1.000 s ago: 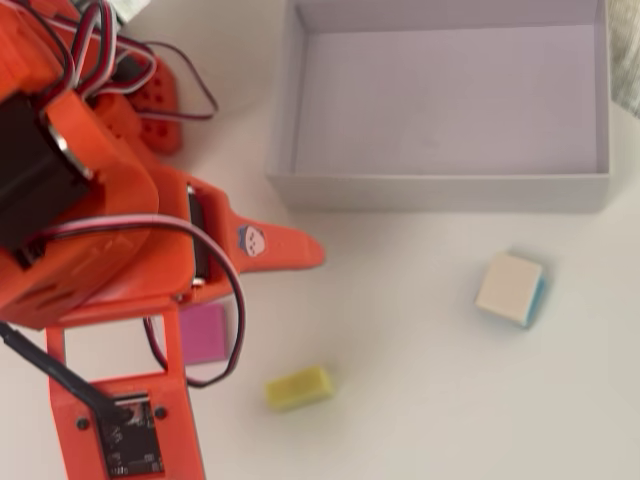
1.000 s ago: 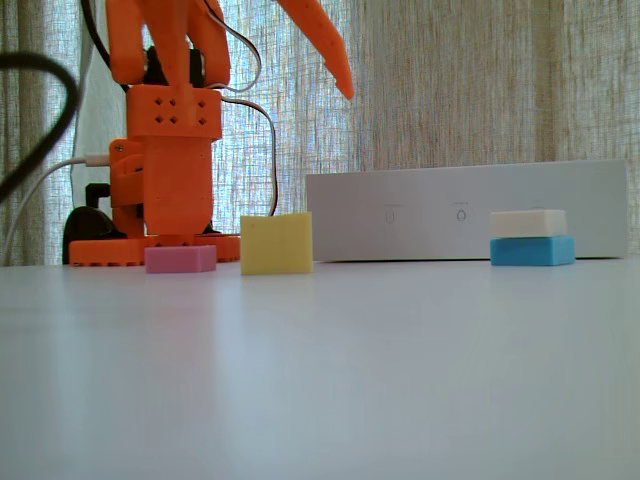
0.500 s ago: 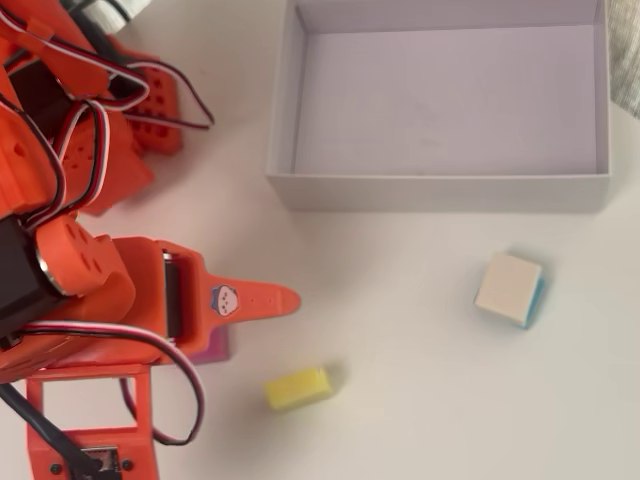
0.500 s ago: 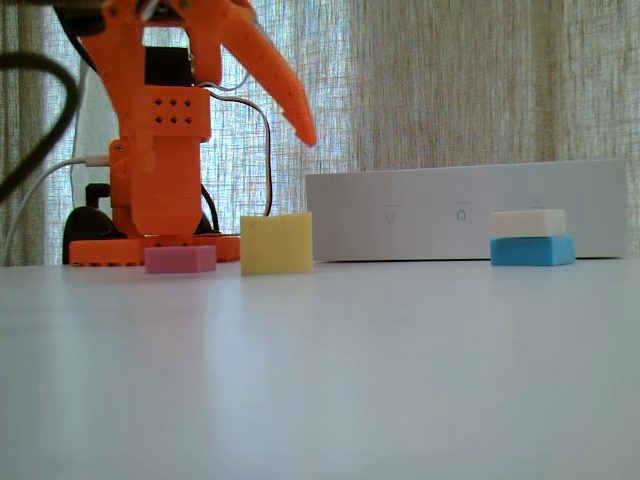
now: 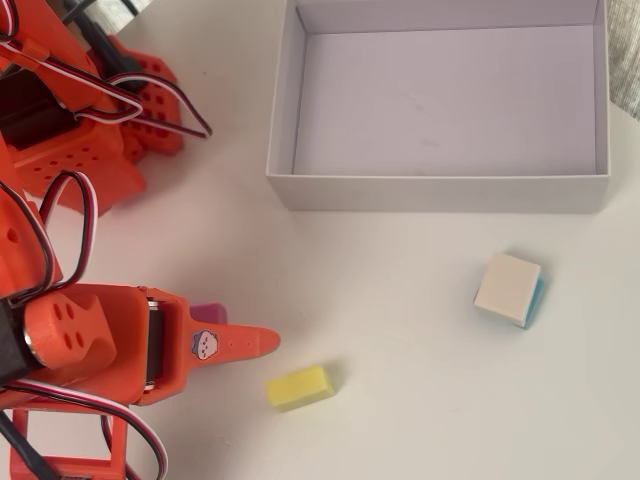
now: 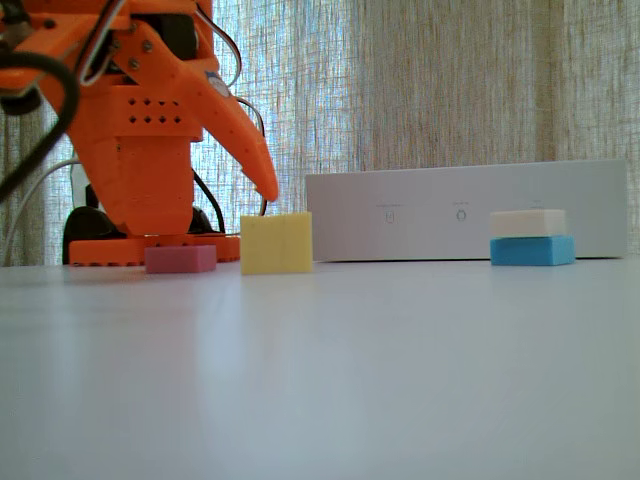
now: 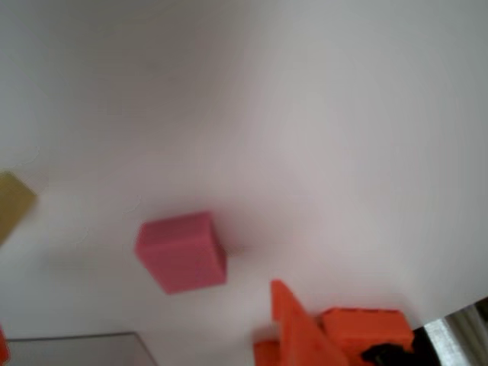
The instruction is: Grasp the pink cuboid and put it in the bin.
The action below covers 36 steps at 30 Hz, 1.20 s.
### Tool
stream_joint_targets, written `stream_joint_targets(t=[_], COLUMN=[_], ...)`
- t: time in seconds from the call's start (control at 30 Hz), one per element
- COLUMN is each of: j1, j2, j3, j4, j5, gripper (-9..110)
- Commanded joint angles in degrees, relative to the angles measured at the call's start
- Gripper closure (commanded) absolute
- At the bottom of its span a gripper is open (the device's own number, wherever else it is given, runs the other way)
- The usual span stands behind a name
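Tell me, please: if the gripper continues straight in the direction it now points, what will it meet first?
Probably the bare table beside the yellow block. In the fixed view the gripper slants down toward that block. Overhead, its tip seems to stop short of it. The pink cuboid lies underneath; depth unclear.

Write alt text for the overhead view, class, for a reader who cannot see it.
An orange plastic robot arm's gripper reaches over a white table, nearly covering a small pink foam cuboid. A yellow foam block lies beside it; a cream-topped teal block sits before an empty white rectangular bin.

A home room, it seems: sheer woven curtains hang backlit behind a plain white worktop.
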<state>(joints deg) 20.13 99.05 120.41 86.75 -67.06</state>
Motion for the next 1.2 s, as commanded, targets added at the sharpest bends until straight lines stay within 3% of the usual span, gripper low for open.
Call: stream_joint_targets(t=[0.0, 0.67, 0.9, 1.17], j1=[1.67, -2.29, -1.85, -0.79], j2=[-0.7, -1.85, -1.76, -1.49], j3=[0.18, 8.09, 8.44, 9.58], j4=[-2.64, -11.78, -15.47, -18.72], j5=[-0.53, -0.35, -0.18, 0.09], gripper=[57, 59, 73, 107])
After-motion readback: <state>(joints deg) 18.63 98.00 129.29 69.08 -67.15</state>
